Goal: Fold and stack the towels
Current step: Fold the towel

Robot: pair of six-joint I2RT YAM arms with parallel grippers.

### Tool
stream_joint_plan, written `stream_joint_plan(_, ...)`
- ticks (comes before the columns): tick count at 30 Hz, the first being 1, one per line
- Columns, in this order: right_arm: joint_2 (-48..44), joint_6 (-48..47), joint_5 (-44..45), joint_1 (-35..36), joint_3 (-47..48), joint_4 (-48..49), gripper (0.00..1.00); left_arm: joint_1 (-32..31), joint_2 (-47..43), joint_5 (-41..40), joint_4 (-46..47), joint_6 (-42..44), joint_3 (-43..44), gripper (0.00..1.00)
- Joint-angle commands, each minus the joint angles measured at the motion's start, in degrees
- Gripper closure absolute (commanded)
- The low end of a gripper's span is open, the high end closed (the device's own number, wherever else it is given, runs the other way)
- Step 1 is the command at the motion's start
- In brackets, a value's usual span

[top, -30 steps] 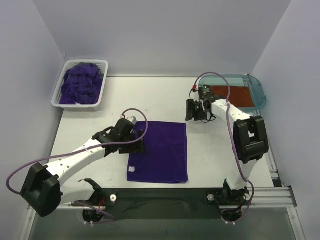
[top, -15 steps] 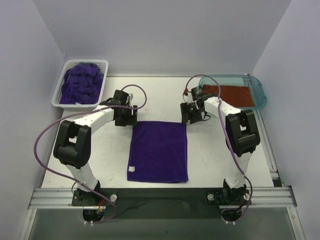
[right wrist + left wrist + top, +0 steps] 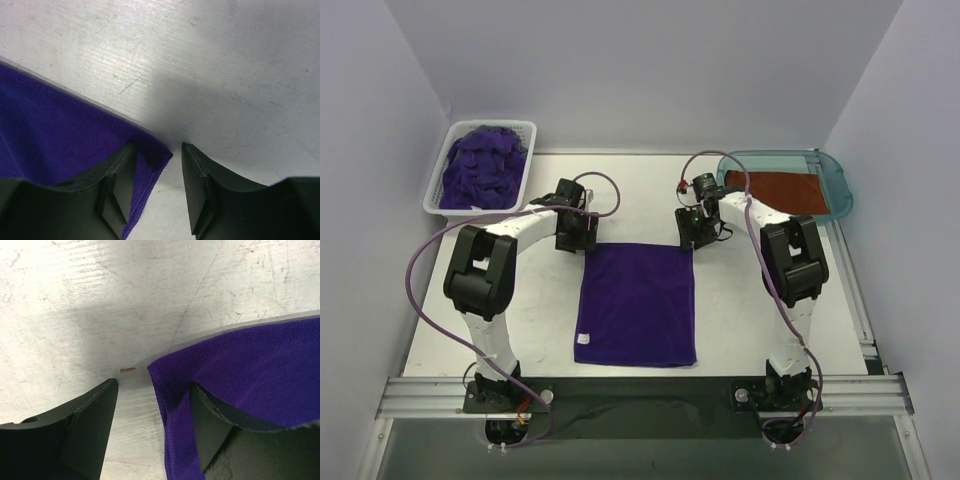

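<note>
A deep purple towel (image 3: pixel 636 304) lies flat in the middle of the table. My left gripper (image 3: pixel 582 238) is open at its far left corner; in the left wrist view (image 3: pixel 152 425) the corner (image 3: pixel 165 375) lies between the jaws, one finger (image 3: pixel 215 425) on the cloth. My right gripper (image 3: pixel 692 233) is open at the far right corner; in the right wrist view (image 3: pixel 157 187) the corner (image 3: pixel 155 150) sits between the jaws. A rust-orange towel (image 3: pixel 788 188) lies in the teal tray (image 3: pixel 840 190). More purple towels (image 3: pixel 480 168) fill the white basket (image 3: pixel 445 205).
The basket stands at the far left corner and the tray at the far right. The arms' cables (image 3: pixel 430 260) loop over the table. The metal rail (image 3: pixel 640 392) runs along the near edge.
My left arm swung from the towel's left edge up to its far left corner. My right gripper moved down and left onto the far right corner. The towel has not shifted.
</note>
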Motion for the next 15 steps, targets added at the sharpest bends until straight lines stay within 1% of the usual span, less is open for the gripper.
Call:
stream_joint_plan(1,1.66,-1.2,3.08,1.54,1.83,-4.58,0.6,0.37,0.24,-1.33,0.52,1.32,1.15,0.31)
stream_joint_plan(2,1.84,-1.29,3.61,1.81,1.83,-4.85,0.62,0.37,0.24,-1.51,0.52,1.32,1.15,0.31)
stream_joint_plan(7,1.92,-1.03,5.98,2.25,1.57,-6.34,0.67,0.37,0.5,-1.77,0.52,1.41,1.06,0.32)
stream_joint_plan(8,1.93,-1.03,6.51,2.33,1.56,-6.6,0.7,0.37,0.42,-1.69,0.43,1.41,1.06,0.32)
stream_joint_plan(10,2.45,-1.2,6.6,2.33,1.83,-7.48,0.72,0.37,0.59,-1.95,0.52,1.41,1.06,0.33)
stream_joint_plan(15,3.51,-1.29,7.74,2.34,2.53,-9.24,0.85,0.37,0.33,-1.86,0.52,1.41,0.8,0.34)
